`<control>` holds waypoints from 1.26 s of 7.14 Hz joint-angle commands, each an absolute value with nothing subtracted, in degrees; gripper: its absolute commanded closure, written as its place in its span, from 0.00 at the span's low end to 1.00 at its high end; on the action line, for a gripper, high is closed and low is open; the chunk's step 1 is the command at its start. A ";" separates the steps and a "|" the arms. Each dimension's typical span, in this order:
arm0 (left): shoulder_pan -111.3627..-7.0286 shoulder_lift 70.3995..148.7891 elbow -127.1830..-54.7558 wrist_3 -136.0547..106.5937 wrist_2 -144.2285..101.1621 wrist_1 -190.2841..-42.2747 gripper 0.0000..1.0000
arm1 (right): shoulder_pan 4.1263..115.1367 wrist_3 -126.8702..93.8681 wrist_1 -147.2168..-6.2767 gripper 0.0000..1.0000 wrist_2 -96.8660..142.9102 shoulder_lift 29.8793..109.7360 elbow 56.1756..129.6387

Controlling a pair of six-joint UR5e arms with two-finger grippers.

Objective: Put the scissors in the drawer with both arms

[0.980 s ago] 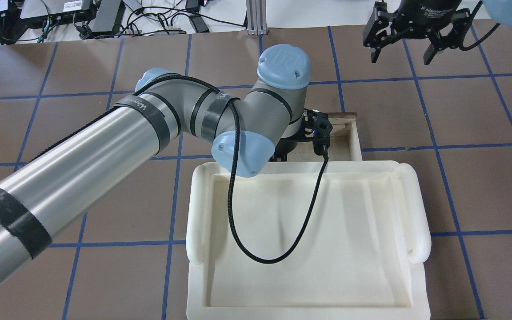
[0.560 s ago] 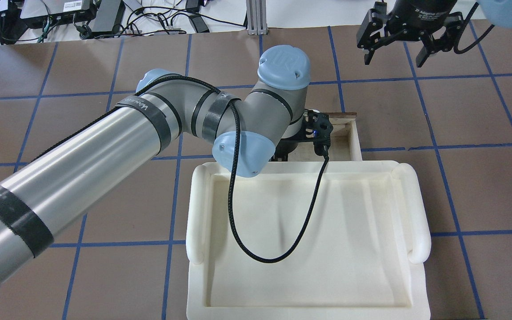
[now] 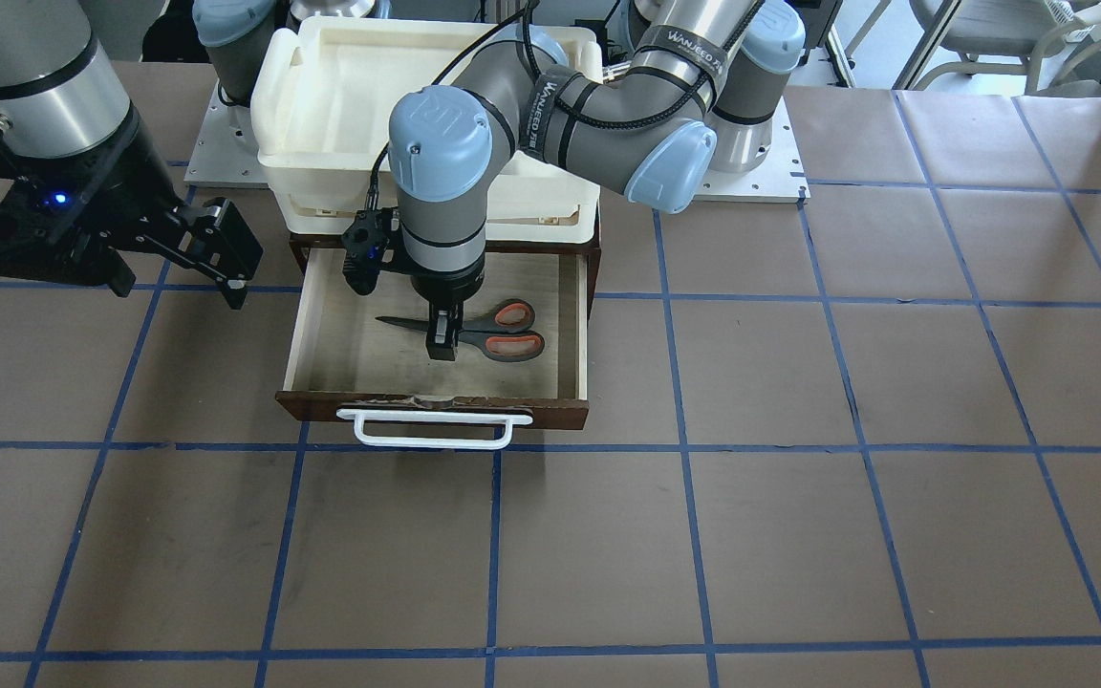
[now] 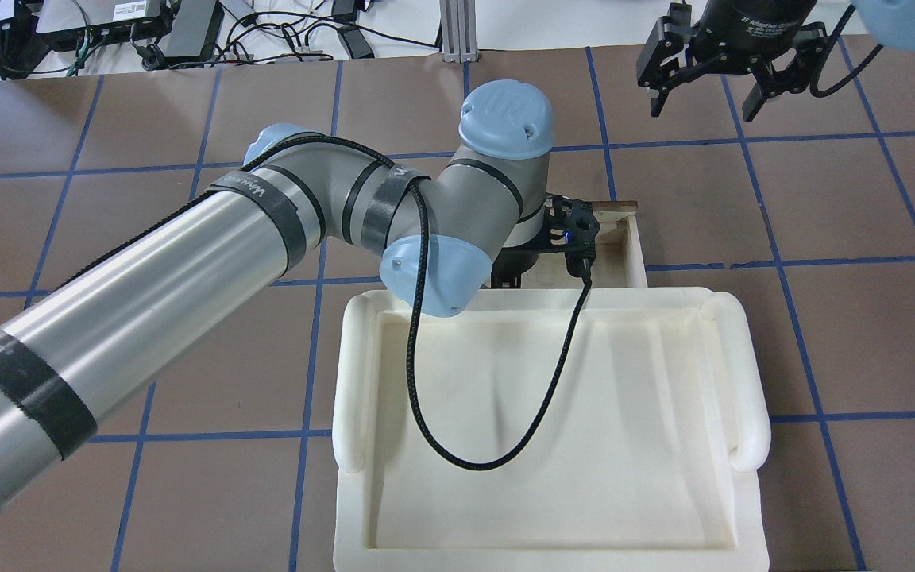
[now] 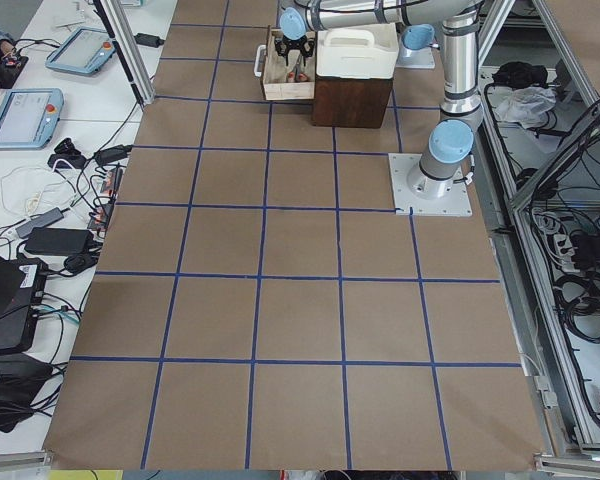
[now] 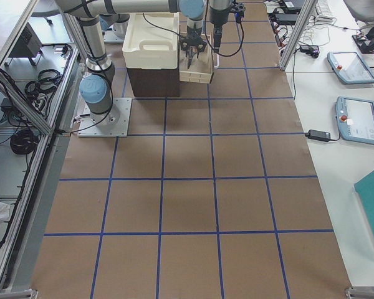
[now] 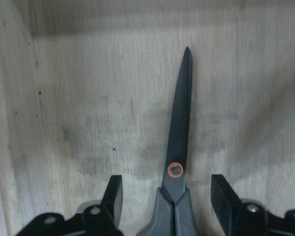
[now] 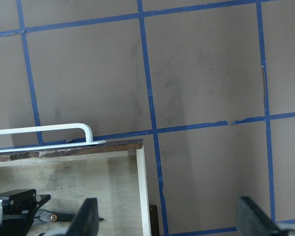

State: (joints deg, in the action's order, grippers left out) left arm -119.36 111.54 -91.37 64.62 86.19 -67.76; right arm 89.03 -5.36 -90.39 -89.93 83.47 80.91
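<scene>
The scissors (image 3: 498,333) lie flat on the pale floor of the open dark brown drawer (image 3: 577,325), blades pointing to the front view's left. My left gripper (image 3: 442,342) reaches straight down into the drawer. In the left wrist view my left gripper (image 7: 169,196) is open: its fingers (image 7: 115,194) stand on either side of the scissors (image 7: 179,132) near the pivot, with gaps to both. My right gripper (image 3: 230,272) is open and empty, raised beside the drawer. It also shows in the overhead view (image 4: 700,99). The right wrist view shows the drawer corner (image 8: 142,187) and its white handle (image 8: 39,132).
A cream-white plastic tray (image 3: 283,96) sits on top of the cabinet above the drawer, and fills the overhead foreground (image 4: 743,373). My left arm's black cable (image 4: 505,453) hangs over it. Brown table with blue tape lines (image 3: 799,535) lies around.
My right gripper has barely moved, still open. My left arm has barely moved.
</scene>
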 commanded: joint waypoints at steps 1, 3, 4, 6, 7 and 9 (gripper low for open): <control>-119.27 109.17 -90.62 64.51 86.75 -67.59 0.31 | 89.03 -5.36 -90.44 0.00 -90.17 83.58 81.47; -117.35 105.49 -87.91 61.88 87.18 -69.68 0.31 | 89.03 -5.36 -90.44 0.00 -90.09 84.11 81.56; -113.77 103.55 -86.41 61.88 88.14 -74.22 0.31 | 89.29 -5.36 -90.44 0.00 -89.22 84.63 81.91; -106.99 99.77 -85.78 61.88 88.24 -76.98 0.30 | 89.91 -5.36 -90.44 0.00 -89.38 85.77 83.66; -103.31 98.36 -85.78 61.70 88.24 -79.34 0.28 | 89.91 -5.27 -90.53 0.00 -89.30 85.78 83.85; -95.57 95.03 -85.69 53.40 86.84 -82.53 0.28 | 89.91 -5.27 -90.35 0.00 -89.21 85.96 83.85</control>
State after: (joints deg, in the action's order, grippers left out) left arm -100.04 97.03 -85.77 58.32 87.43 -81.08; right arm 89.88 -5.28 -90.44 -89.25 85.83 83.79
